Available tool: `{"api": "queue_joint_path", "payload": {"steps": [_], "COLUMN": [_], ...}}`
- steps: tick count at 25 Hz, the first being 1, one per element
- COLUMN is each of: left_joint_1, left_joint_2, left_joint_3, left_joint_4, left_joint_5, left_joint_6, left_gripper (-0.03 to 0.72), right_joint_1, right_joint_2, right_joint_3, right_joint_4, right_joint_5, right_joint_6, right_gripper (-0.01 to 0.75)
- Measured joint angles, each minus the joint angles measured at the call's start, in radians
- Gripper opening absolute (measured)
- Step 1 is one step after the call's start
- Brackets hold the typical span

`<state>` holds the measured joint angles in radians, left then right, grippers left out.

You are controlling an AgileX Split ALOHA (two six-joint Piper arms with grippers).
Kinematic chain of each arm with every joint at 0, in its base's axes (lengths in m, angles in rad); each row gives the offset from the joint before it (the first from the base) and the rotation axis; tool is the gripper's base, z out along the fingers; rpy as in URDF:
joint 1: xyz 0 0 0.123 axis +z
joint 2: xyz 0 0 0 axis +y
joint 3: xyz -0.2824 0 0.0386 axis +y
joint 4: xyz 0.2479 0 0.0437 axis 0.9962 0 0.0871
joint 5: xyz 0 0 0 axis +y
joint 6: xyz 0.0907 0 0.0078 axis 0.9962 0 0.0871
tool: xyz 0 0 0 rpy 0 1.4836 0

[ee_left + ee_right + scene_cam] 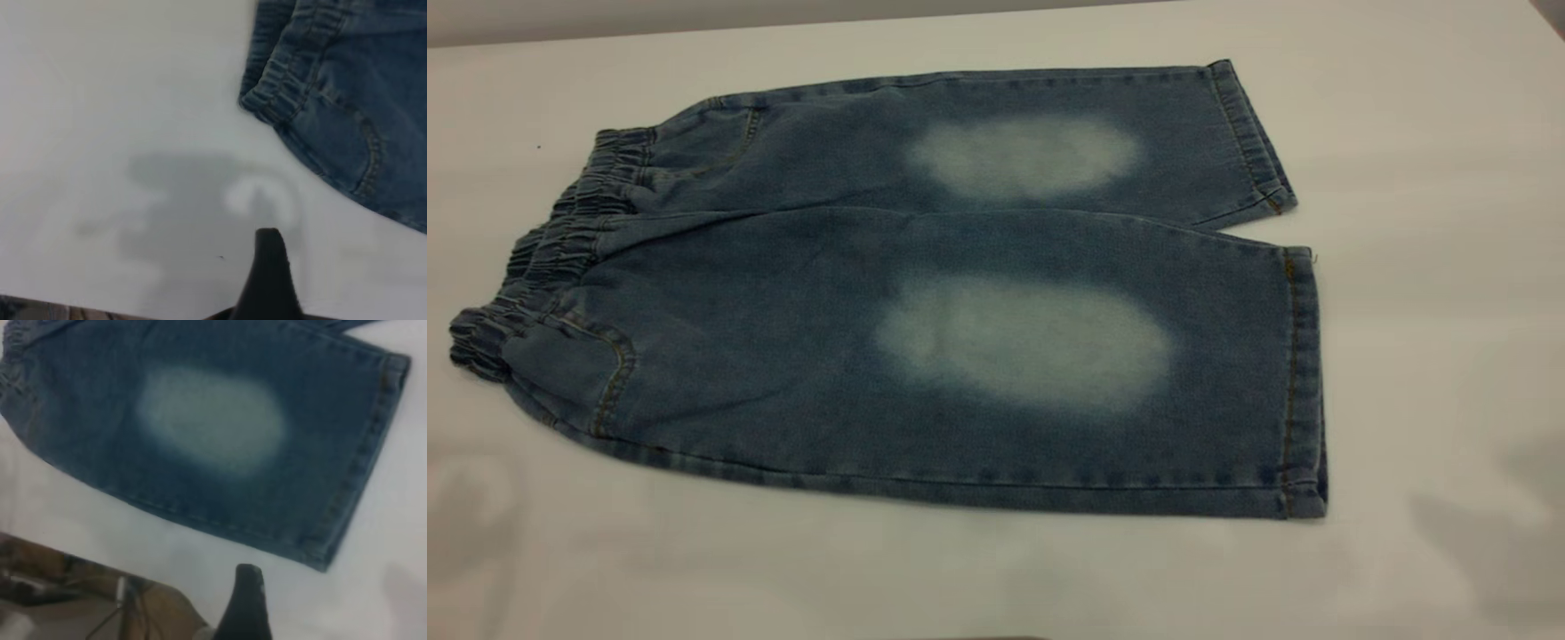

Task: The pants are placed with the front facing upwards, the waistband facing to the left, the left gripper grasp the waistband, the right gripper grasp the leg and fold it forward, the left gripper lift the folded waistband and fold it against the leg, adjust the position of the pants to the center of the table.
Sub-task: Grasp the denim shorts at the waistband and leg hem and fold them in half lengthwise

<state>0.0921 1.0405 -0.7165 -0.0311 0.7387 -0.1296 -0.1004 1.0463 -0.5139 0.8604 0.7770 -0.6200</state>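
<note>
Two legs flat, side by side: pants [925,293] spread on white table [1423,133], waistband [543,258] at left, hems at right, nothing folded. Near leg [1049,356] shows pale oval patch. Left gripper [268,280] above bare table just off waistband corner; right gripper [245,603] over table near leg hem. Only one black finger visible each — can't tell how far open; neither touches cloth.

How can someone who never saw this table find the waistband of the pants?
On the white table lie blue denim pants, spread flat. Follow them to their left end: the waistband is the darker, gathered strip there, crinkled into small pleats, unlike the smooth stitched hems at the right.
</note>
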Motion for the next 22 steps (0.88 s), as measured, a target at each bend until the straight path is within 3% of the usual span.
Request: {"api": "queue_joint_path", "payload": {"steps": [4, 8, 13, 17, 22], "left_joint_1": [0.000, 0.000, 0.000, 0.000, 0.000], "left_joint_2": [0.181, 0.326, 0.495, 0.612, 0.728], "left_joint_3": [-0.001, -0.007, -0.064, -0.099, -0.144], "left_joint_4": [-0.006, -0.010, -0.026, -0.030, -0.046], "left_joint_5": [-0.084, -0.140, -0.192, -0.244, -0.272], "left_joint_6": [-0.021, -0.026, -0.044, -0.092, -0.123], "left_gripper": [0.517, 0.517, 0.517, 0.517, 0.517], "right_joint_1": [0.061, 0.158, 0.244, 0.303, 0.319], "right_joint_2": [0.154, 0.285, 0.435, 0.497, 0.510], "right_joint_3": [-0.035, -0.116, -0.215, -0.256, -0.261], "right_joint_4": [0.021, -0.067, -0.189, -0.193, -0.192], "right_joint_5": [-0.099, -0.182, -0.202, -0.205, -0.214], "right_joint_6": [-0.068, -0.010, 0.175, 0.201, 0.207], "right_gripper": [0.549, 0.549, 0.549, 0.549, 0.549]}}
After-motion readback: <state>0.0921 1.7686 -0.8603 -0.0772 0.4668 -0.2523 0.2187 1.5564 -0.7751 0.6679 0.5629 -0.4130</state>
